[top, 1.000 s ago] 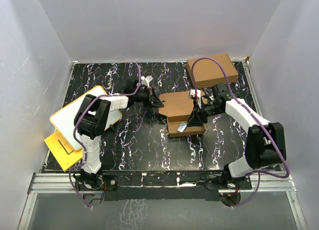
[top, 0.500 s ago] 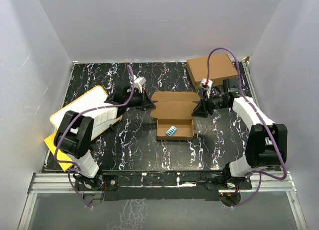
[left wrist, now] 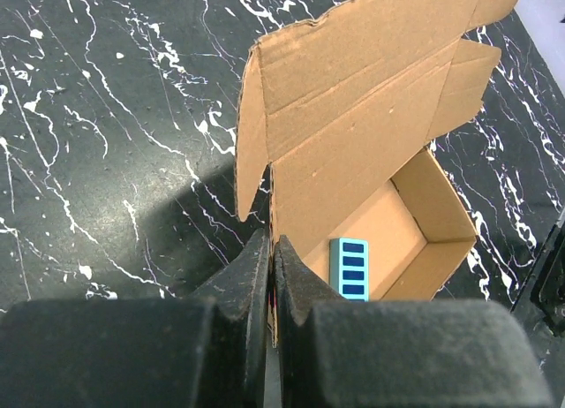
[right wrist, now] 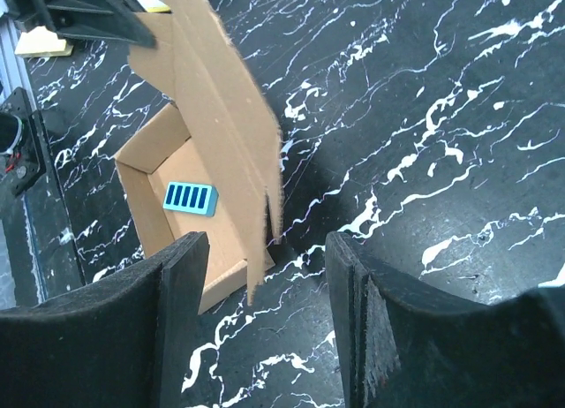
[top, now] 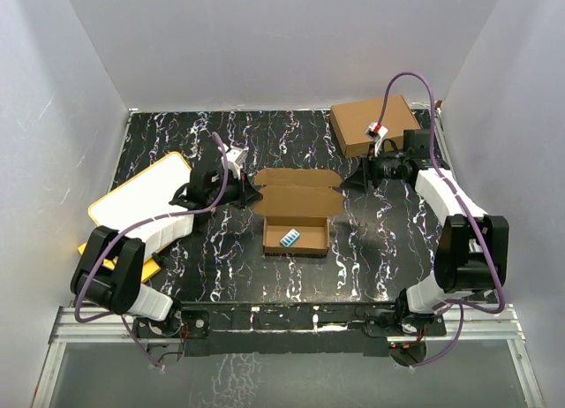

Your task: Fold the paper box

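You have no readable text or numbers here; the blue card [left wrist: 349, 267] in the paper box [left wrist: 441, 205] shows only dark bars.

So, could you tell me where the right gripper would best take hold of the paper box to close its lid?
Probably the right edge of the lid on the paper box, approached from the right. The raised panel is thin and stands edge-on to the open right gripper, so its fingers could straddle it, while the left gripper pinches the opposite left edge.
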Robot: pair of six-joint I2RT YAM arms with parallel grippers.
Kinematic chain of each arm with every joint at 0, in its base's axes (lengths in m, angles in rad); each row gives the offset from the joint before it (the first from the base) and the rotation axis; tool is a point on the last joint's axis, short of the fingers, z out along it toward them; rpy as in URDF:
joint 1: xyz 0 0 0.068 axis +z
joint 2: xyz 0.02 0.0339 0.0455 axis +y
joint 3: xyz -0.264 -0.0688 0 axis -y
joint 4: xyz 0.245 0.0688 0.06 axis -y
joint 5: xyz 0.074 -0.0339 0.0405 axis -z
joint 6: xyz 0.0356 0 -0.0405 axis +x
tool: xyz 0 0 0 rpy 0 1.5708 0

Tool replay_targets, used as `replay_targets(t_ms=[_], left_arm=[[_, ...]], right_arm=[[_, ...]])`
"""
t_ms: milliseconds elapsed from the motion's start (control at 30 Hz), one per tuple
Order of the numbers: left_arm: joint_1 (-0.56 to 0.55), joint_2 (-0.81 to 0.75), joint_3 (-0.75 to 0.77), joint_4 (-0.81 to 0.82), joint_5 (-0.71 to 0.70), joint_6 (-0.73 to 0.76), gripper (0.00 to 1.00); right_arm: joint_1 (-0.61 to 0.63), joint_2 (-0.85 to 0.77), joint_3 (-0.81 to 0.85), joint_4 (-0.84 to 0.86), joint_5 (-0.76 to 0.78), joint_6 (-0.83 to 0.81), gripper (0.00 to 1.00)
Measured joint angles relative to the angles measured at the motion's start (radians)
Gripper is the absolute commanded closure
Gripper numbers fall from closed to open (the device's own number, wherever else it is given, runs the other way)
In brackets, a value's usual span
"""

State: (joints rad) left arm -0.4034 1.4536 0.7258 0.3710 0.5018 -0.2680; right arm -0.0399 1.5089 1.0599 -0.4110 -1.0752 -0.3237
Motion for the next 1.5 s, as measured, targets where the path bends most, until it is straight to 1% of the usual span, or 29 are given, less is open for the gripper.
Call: replay_targets(t_ms=[267,533,700,833,933,1000,1133,1167,1267,1367,1433,1500], left_arm=[[0.0,-0.025,-0.023,0.036,-0.021,0.006,1.0],[0.0,-0.028,-0.034,0.051,-0.022,0.0,1.0],[0.0,-0.029,-0.034,0.058,-0.022,-0.003,1.0],[0.0,-0.029,-0.034,0.064,-0.022,-0.005,1.0],[0.0,-0.029,-0.034,0.068,-0.022,-0.005,1.0],[0.0,-0.029,-0.034,0.07,-0.022,-0.006,1.0],[0.0,-0.029,-0.034,0.07,-0.023,-0.011,1.0],[0.0,-0.029,-0.034,0.069,-0.022,-0.013,0.98],[0.0,-0.029,-0.034,0.062,-0.022,-0.019,0.84],[0.005,-0.029,-0.03,0.034,-0.011,-0.028,0.73],[0.016,-0.029,-0.02,0.005,0.011,-0.035,0.7],[0.029,-0.029,0.001,-0.028,0.042,-0.041,0.69]], right_arm=[[0.016,0.055,-0.003,0.013,0.025,0.039,0.43],[0.077,0.06,-0.012,0.019,0.056,0.038,0.51],[0.087,0.068,-0.026,0.019,0.076,0.036,0.65],[0.098,0.082,-0.027,0.019,0.093,0.035,0.7],[0.105,0.086,-0.028,0.019,0.103,0.032,0.84],[0.109,0.086,-0.028,0.018,0.106,0.027,0.91],[0.114,0.086,-0.028,0.012,0.106,0.016,0.92],[0.114,0.086,-0.028,0.011,0.106,0.013,0.92],[0.114,0.086,-0.028,0.01,0.105,0.004,0.92],[0.115,0.086,-0.028,0.002,0.103,-0.012,0.92],[0.115,0.085,-0.028,-0.007,0.1,-0.023,0.92],[0.115,0.085,-0.028,-0.01,0.098,-0.031,0.92]])
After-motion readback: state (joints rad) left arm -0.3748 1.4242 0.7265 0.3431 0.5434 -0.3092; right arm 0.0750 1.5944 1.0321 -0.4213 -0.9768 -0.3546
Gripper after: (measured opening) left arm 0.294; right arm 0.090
